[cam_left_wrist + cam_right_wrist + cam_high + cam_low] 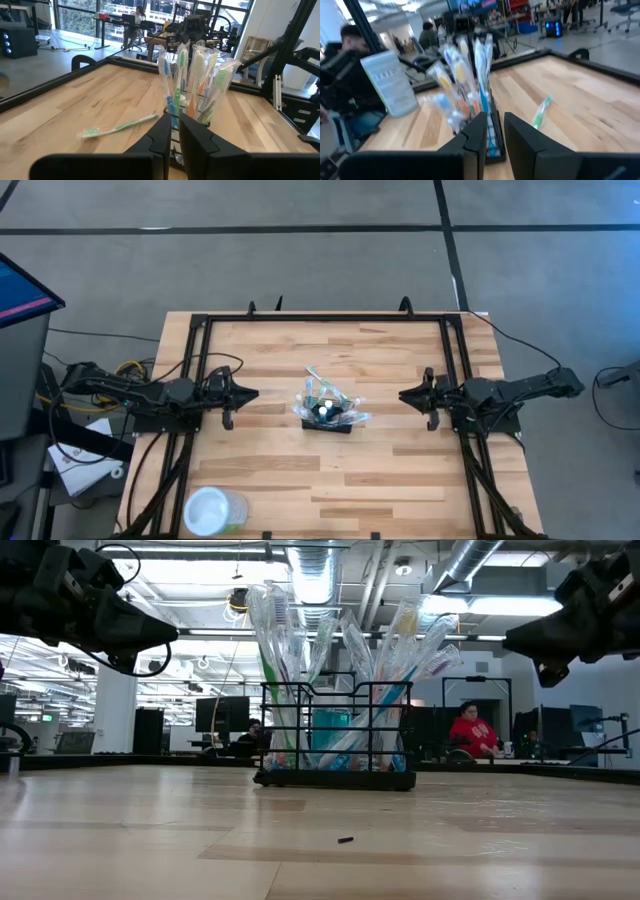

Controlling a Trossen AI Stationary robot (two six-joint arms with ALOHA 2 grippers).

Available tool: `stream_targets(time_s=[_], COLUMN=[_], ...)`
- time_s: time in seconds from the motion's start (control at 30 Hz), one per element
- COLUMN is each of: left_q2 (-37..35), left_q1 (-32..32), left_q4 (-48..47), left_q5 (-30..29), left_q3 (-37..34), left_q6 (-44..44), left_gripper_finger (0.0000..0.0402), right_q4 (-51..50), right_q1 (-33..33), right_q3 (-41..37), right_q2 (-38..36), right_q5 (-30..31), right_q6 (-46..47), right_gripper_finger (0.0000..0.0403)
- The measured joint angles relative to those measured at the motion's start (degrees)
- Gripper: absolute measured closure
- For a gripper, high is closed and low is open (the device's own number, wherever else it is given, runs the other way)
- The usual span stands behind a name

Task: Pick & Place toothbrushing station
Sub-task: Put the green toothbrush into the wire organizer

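The toothbrushing station (pixel 327 421) is a small black wire caddy standing on its base at the table's middle, with several wrapped toothbrushes upright in it (pixel 335 740). One green-and-white toothbrush (pixel 312 382) lies flat on the table just beyond it, toward the far edge (pixel 120 126). My left gripper (pixel 252 394) hovers level near the table's left side, pointing at the caddy, fingers shut on nothing (pixel 175 137). My right gripper (pixel 404 395) hovers level near the right side, facing the caddy, slightly open and empty (pixel 495 137).
A white round tub (pixel 212 510) stands at the table's near left corner. A black frame (pixel 330 317) runs along the table's far, left and right edges. A small dark speck (pixel 345 839) lies on the wood in front of the caddy. Bare wood lies between each gripper and the caddy.
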Motion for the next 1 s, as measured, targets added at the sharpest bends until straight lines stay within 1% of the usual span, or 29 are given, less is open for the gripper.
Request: stream_targets(time_s=[0.83,0.93,1.0], left_q2=[0.0,0.0,-0.2], left_q1=[0.0,0.0,0.0], left_q4=[1.5,4.0,6.2], left_q5=[0.0,0.5,3.5], left_q3=[0.0,0.0,0.0], left_q6=[0.0,0.4,3.4], left_gripper_finger=[0.0372,0.0372,0.0372], right_q4=[0.6,6.3,7.9], right_q1=[0.0,0.1,0.2], right_q3=[0.0,0.0,0.0], right_q2=[0.6,0.4,-0.3], right_q5=[0.0,-1.0,-4.8], right_q6=[-0.4,-4.2,-8.9], right_gripper_finger=[0.0344,0.0344,0.0344])
